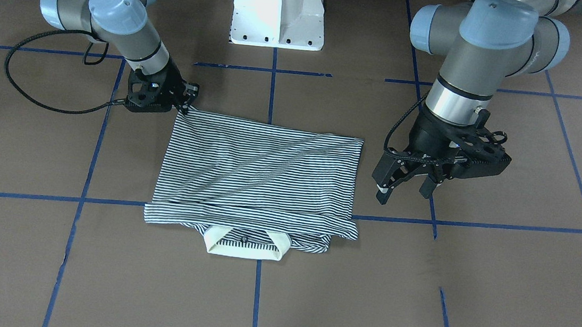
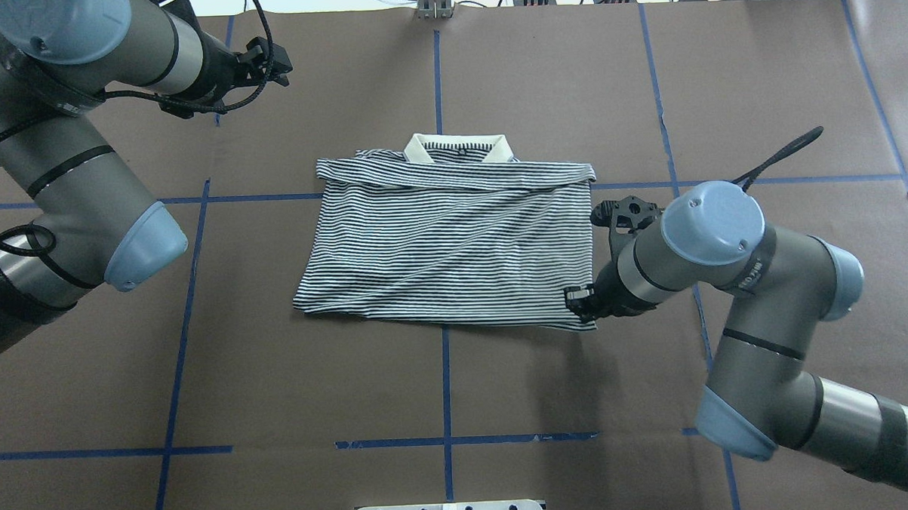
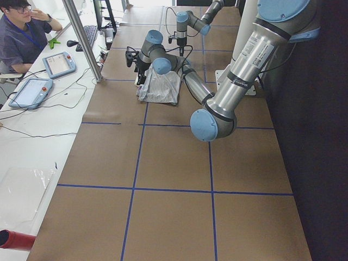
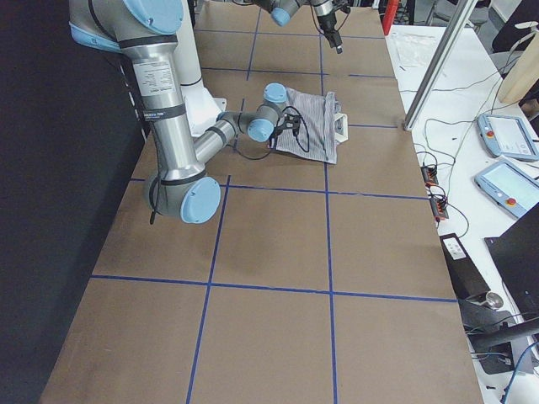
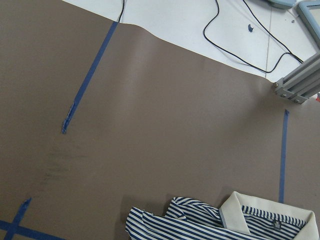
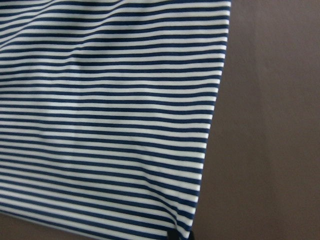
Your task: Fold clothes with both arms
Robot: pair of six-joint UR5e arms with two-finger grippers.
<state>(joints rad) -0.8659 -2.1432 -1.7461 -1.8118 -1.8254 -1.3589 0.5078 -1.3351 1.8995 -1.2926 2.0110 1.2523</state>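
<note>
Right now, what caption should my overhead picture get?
The striped polo shirt lies flat; right arm jaws pinch its near corner, left arm jaws open.

The left wrist view's lower edge cuts off the navy-and-white striped polo shirt [image 5: 190,222]. The black two-finger right gripper [image 1: 187,106] clamps its corner.

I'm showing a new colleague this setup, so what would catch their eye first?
The striped polo shirt, folded into a rectangle in the middle of the brown table, with its cream collar on the edge far from the robot. Next, the right gripper sits at the shirt's near right corner, while the left gripper hangs open, clear of the shirt, off its left side.
</note>
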